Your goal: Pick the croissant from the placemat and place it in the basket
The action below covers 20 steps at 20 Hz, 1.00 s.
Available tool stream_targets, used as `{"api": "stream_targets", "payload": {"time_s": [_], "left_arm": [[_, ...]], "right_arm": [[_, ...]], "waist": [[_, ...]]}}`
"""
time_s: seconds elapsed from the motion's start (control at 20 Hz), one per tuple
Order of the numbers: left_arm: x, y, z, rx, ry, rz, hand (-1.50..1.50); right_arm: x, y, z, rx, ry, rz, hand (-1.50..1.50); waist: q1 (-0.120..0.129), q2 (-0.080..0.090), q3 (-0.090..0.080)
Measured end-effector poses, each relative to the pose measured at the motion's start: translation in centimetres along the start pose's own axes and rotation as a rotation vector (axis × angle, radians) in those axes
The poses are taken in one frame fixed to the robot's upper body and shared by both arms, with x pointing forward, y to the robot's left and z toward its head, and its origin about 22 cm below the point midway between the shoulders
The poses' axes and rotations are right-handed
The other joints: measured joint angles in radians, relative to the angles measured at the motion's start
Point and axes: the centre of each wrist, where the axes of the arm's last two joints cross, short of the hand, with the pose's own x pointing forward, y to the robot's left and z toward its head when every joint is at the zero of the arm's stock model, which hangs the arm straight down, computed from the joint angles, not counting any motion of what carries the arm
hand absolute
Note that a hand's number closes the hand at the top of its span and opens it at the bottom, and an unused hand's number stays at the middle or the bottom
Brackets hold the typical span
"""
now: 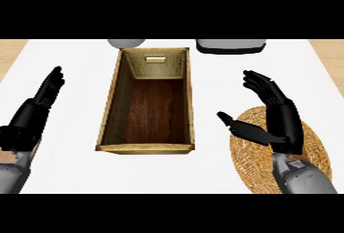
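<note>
Hovering right hand (269, 123) open over placemat (316, 150), basket (108, 113) beside

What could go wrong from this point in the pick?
The croissant is not visible; the right hand hovers open over the placemat and may hide it, so a grasp could close on nothing. The basket has tall walls close to that hand, so a low carry might clip its rim. The left hand rests open at the left.

Head view, steeply down (counter (67, 173) close)
</note>
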Motion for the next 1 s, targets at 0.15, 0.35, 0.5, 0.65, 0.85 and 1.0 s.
{"api": "stream_targets", "payload": {"time_s": [0.15, 0.35, 0.5, 0.65, 0.85, 1.0], "left_arm": [[0.2, 0.2, -0.1, 0.003, 0.004, -0.007, 0.00], [0.2, 0.0, -0.2, 0.001, 0.006, -0.012, 0.00], [0.5, 0.1, -0.4, -0.002, -0.001, -0.017, 0.00], [0.7, -0.4, -0.5, -0.010, -0.006, -0.013, 0.00], [0.8, -0.5, -0.6, -0.015, -0.010, -0.006, 0.00], [0.8, -0.7, -0.7, -0.021, -0.011, -0.007, 0.00]], "right_arm": [[0.7, -3.0, -1.1, -0.034, 0.044, 0.249, -1.50], [2.5, -7.0, -2.6, 0.029, 0.157, 0.581, -1.50], [4.5, -8.6, -3.2, 0.154, 0.262, 0.792, -1.50], [7.0, -9.4, -3.8, 0.296, 0.374, 0.937, -1.50], [10.6, -10.3, -4.5, 0.452, 0.520, 1.030, -1.50], [12.9, -10.4, -4.9, 0.533, 0.599, 1.057, -1.50]], "waist": [[-0.010, -0.003, -0.004], [-0.015, -0.005, -0.009], [-0.008, -0.004, -0.009], [0.000, -0.002, -0.007], [0.007, 0.001, -0.003], [0.011, 0.004, -0.001]]}}
